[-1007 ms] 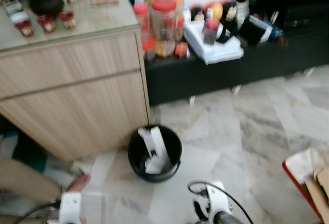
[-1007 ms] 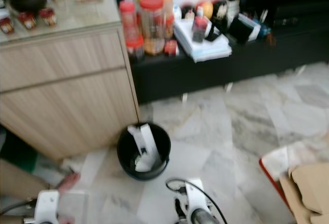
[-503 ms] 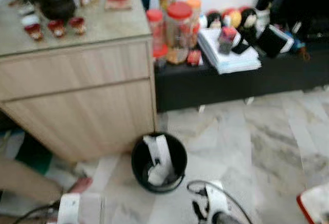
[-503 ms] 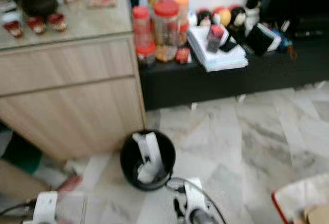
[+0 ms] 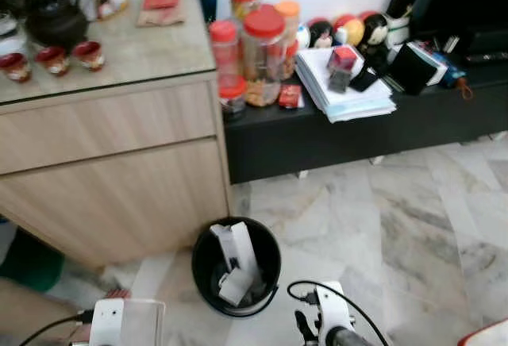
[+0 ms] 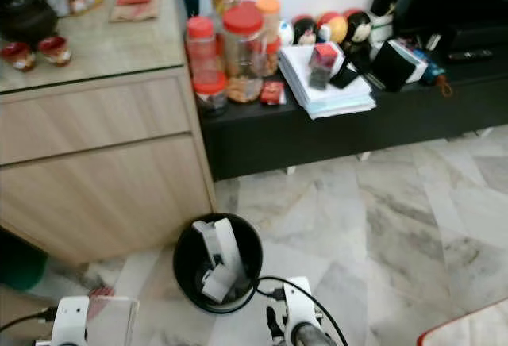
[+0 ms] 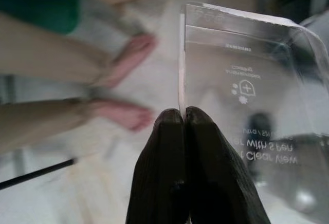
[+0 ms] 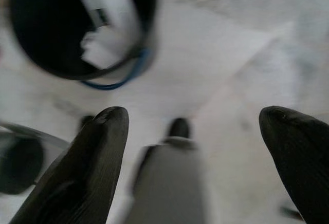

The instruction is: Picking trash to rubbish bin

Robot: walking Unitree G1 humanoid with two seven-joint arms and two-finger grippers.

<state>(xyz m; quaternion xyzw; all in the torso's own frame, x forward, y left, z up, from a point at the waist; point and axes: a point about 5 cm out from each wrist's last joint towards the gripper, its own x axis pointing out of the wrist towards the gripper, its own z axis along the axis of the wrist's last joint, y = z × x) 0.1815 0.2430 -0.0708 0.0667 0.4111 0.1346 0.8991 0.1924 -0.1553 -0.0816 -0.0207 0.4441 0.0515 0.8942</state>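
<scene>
A black round rubbish bin [image 5: 236, 265] stands on the marble floor in front of me, with white paper and a white box [image 5: 235, 259] inside. My left gripper [image 7: 184, 118] is shut on the edge of a clear plastic package [image 7: 247, 106] with printed lettering; the package [image 5: 141, 322] shows at the lower left, left of the bin. My right gripper [image 8: 198, 126] is open with nothing between its fingers, above the floor just right of the bin [image 8: 82, 23].
A wooden cabinet [image 5: 119, 171] stands left of the bin, with a teapot and cups on top. A low black shelf [image 5: 357, 124] holds jars, papers and figurines. A person's bare feet [image 7: 123, 113] and legs lie by my left side.
The camera has shifted, so the bin and cabinet sit slightly lower and sharper in view. My left gripper still holds the clear package; the red-edged object at lower right has slid mostly out of frame.
</scene>
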